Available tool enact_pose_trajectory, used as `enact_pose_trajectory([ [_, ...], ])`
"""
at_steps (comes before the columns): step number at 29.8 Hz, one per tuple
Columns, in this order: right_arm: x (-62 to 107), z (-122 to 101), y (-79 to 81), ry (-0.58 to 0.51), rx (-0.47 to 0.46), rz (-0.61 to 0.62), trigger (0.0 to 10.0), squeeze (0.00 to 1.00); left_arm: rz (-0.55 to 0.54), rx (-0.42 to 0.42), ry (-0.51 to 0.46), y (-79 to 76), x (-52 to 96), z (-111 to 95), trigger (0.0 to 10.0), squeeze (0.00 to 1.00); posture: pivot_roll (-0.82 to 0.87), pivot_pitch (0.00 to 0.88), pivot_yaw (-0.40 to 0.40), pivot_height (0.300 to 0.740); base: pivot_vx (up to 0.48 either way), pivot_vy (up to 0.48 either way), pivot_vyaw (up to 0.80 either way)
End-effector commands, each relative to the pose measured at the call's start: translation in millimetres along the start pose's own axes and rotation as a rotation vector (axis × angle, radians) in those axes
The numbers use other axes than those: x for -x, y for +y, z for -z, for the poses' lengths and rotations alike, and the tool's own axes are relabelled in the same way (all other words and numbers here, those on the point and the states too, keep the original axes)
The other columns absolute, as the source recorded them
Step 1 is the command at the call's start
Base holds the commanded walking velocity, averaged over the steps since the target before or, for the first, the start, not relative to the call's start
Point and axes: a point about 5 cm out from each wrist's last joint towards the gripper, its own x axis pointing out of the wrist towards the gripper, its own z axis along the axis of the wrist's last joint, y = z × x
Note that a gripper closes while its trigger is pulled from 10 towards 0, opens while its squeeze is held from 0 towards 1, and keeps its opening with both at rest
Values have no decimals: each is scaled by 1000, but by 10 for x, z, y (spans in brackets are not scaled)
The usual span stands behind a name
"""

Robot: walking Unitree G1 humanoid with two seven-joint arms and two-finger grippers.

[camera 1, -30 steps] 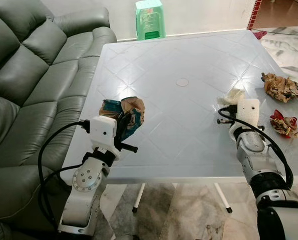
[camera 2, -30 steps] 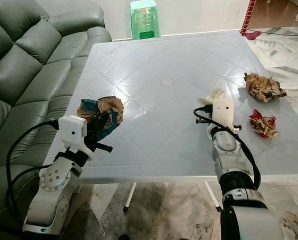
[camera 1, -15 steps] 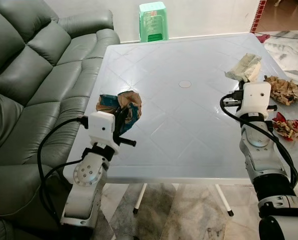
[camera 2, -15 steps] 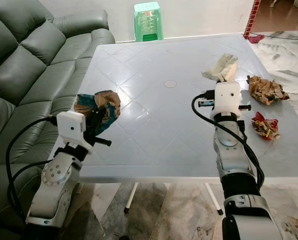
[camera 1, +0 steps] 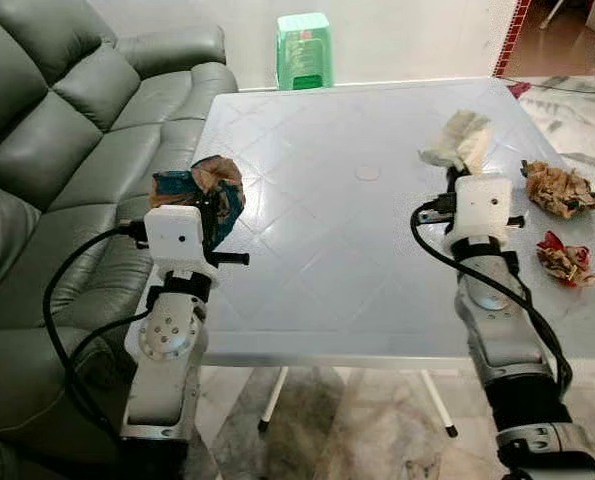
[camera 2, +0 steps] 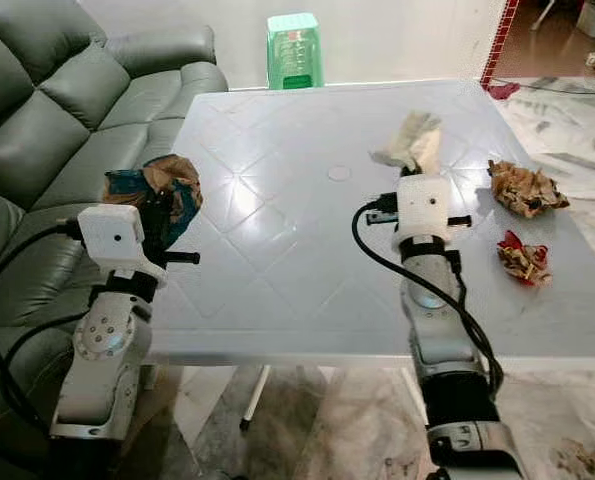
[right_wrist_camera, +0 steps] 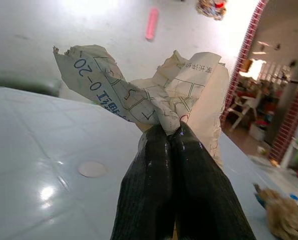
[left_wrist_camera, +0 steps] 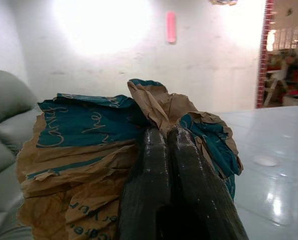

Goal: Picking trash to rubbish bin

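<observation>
Now we hold a crumpled teal-and-brown paper bag pinched tight in our left gripper and a scrunched white paper pinched in our right gripper, both lifted above the white table.

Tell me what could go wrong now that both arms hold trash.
1. The right gripper pinches the white paper wad only by a thin edge; it may slip out while walking.
2. The left gripper grips the teal-and-brown wrapper near the sofa; a drop could land there.
3. Two crumpled pieces remain on the table.
</observation>
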Motion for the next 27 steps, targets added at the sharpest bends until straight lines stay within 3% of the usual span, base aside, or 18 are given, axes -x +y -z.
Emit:
enact_pose_trajectory([
  [1, -9, -97, 31, -16, -5, -25, 10000, 0, -21, -8, -8, 21, 30, -25, 0, 0, -43, 25, 15, 740, 0, 0, 0],
  [21, -19, -65, 2, 42, -23, -36, 10000, 0, -13, -1, 3, 13, 32, -10, 0, 0, -47, 29, 5, 740, 0, 0, 0],
  [27, -25, -61, -12, 49, -24, -31, 10000, 0, -8, -2, 8, 9, 33, -2, 0, 0, -48, 29, 7, 740, -291, 0, 0],
])
